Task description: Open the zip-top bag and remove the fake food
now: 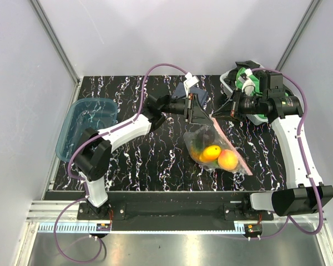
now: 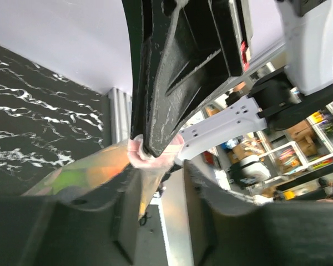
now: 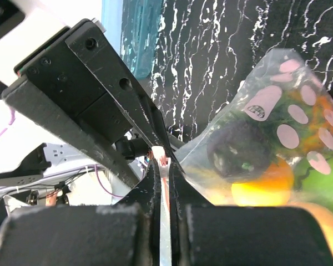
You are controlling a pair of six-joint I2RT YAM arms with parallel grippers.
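The clear zip-top bag (image 1: 195,137) hangs lifted at the table's middle right, its pinkish zip strip (image 1: 236,149) running down its right side. Inside it are two orange-yellow pieces (image 1: 212,152), a dark piece (image 1: 207,136) and green pieces (image 3: 316,177). My right gripper (image 1: 218,114) is shut on the zip strip's top end (image 3: 165,162). My left gripper (image 1: 206,116) faces it, tip to tip. In the left wrist view its jaws (image 2: 161,210) stand apart, with the bag's film (image 2: 83,172) against the left finger and the pink strip (image 2: 134,147) just above.
A translucent blue tub (image 1: 86,124) stands at the left edge. A white container with green cloths (image 1: 247,77) sits at the back right behind the right arm. A dark blue folded cloth lies at the back middle.
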